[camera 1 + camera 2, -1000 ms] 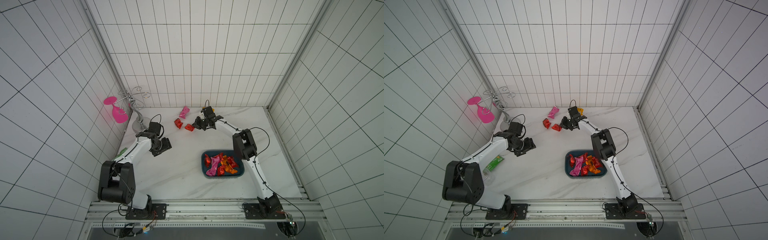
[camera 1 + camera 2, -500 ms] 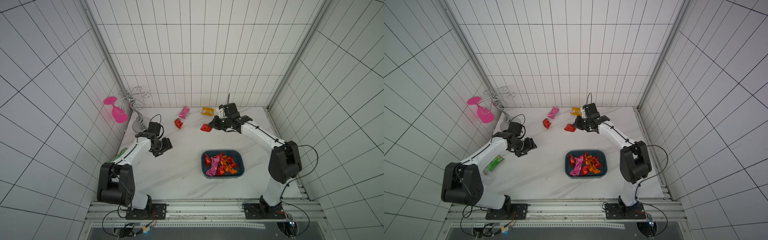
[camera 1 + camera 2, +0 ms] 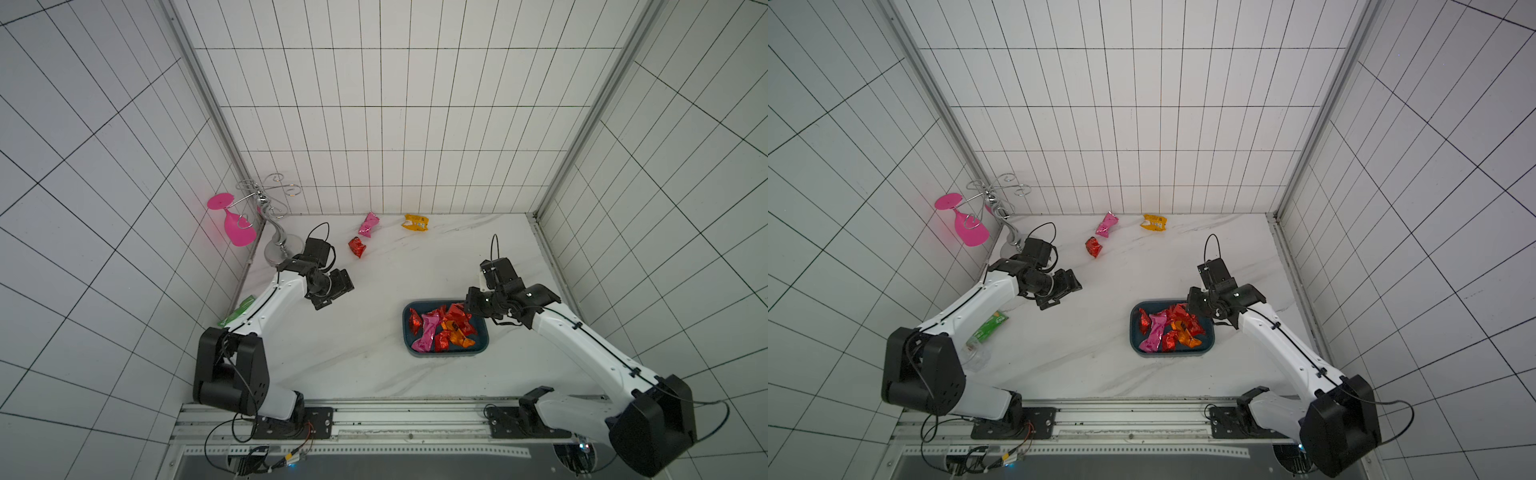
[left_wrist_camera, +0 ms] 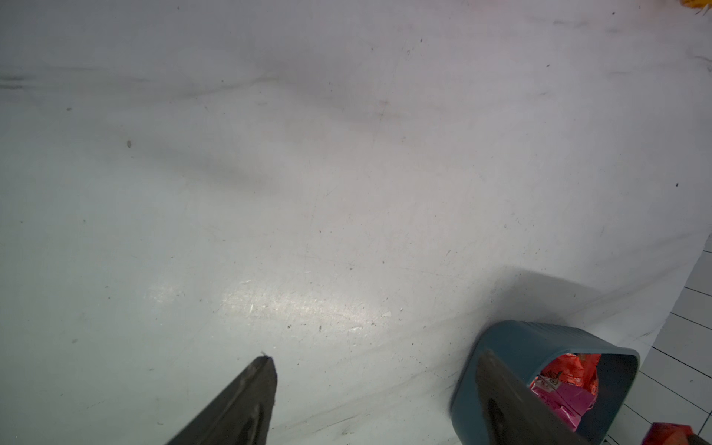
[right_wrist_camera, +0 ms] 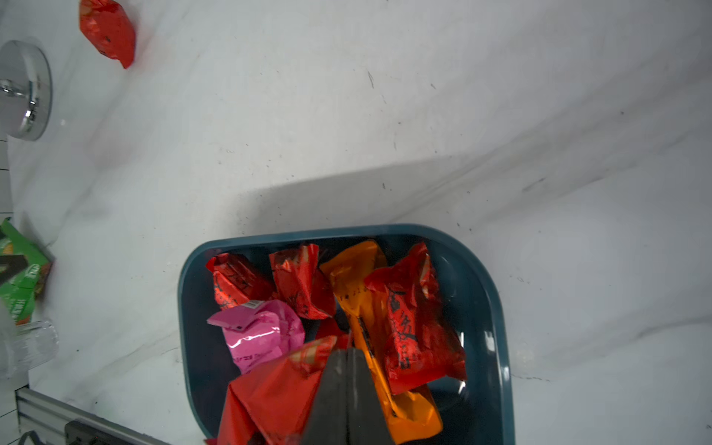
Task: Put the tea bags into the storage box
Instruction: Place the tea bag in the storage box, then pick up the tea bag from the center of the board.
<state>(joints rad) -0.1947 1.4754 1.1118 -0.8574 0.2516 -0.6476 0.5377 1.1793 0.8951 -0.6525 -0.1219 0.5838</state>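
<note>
The storage box (image 3: 444, 354) (image 3: 1177, 353) (image 5: 497, 308) (image 4: 539, 339) is a teal tub at the front right, holding several red, pink and orange tea bags. My right gripper (image 3: 471, 305) (image 3: 1194, 305) (image 5: 348, 352) hangs over the box's far right corner, shut on a red tea bag (image 5: 269, 393) (image 3: 455, 311). On the table at the back lie a red tea bag (image 3: 357, 247) (image 3: 1094, 247) (image 5: 108, 32), a pink one (image 3: 368, 224) (image 3: 1105, 225) and a yellow one (image 3: 415, 222) (image 3: 1153, 222). My left gripper (image 3: 334, 295) (image 3: 1059, 293) (image 4: 375, 360) is open and empty over bare table at the left.
A metal rack (image 3: 270, 208) with a pink wine glass (image 3: 237, 228) hanging from it stands in the back left corner. A green snack bag (image 3: 990, 326) (image 5: 19, 277) and a clear cup (image 3: 976, 353) lie along the left edge beneath my left arm.
My right arm has swung from the back middle of the table forward and to the right, carrying the red tea bag over the box. My left gripper's jaws have widened slightly.
</note>
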